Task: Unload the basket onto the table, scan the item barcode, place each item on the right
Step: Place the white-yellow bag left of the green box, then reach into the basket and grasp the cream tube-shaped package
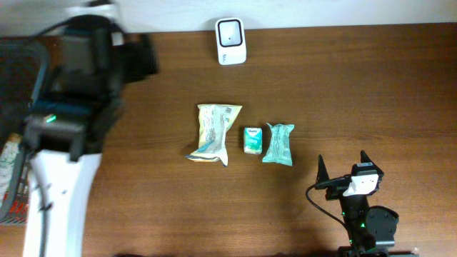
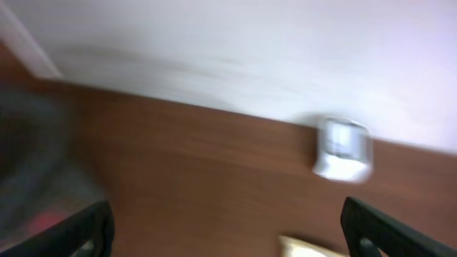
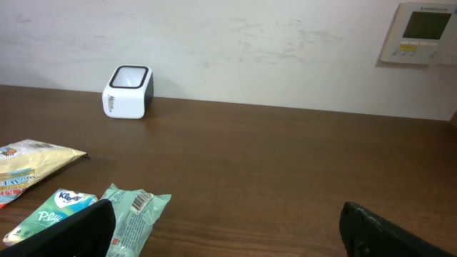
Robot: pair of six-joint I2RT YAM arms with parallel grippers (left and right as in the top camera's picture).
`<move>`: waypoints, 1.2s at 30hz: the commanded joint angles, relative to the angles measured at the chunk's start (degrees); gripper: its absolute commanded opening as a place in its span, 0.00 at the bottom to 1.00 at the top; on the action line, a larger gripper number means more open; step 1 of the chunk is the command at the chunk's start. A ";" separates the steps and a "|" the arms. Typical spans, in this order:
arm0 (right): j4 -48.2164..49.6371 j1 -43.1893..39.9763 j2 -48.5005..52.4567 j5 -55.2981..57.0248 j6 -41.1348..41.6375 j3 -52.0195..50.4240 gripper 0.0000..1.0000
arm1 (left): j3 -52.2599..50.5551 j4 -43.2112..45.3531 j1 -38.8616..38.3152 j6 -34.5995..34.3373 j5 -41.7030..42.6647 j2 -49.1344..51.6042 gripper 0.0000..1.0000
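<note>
Three items lie in a row mid-table: a cream snack bag (image 1: 212, 133), a small green tissue pack (image 1: 252, 139) and a mint-green packet (image 1: 278, 144) whose barcode faces up (image 3: 136, 202). The white scanner (image 1: 230, 41) stands at the far edge by the wall. My left gripper (image 1: 146, 57) is motion-blurred at the far left, well away from the items; its wrist view shows the jaws wide open and empty, with the scanner (image 2: 343, 148) ahead. My right gripper (image 1: 343, 165) hovers open and empty to the right of the mint packet (image 3: 132, 210).
A dark wire basket (image 1: 14, 128) holding packets sits at the table's left edge. A wall runs behind the table, with a thermostat panel (image 3: 421, 32) on it. The right arm's wrist shows at the near right edge.
</note>
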 commanded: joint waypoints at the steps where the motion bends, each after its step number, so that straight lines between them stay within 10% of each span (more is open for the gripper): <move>1: 0.02 -0.15 -0.44 0.50 0.04 -0.46 0.99 | -0.44 -2.27 11.72 1.44 -7.06 -0.28 1.00; 13: 0.02 -0.15 -0.44 0.50 0.04 -0.46 0.99 | -2.99 -2.34 44.74 4.37 2.03 13.33 0.94; 17: 0.02 -0.15 -0.44 0.50 0.04 -0.46 0.99 | -3.85 -2.14 49.40 18.18 15.65 18.80 0.86; 36: 0.02 -0.15 -0.44 0.50 0.04 -0.46 0.99 | -21.31 17.29 55.87 44.13 6.38 27.26 1.00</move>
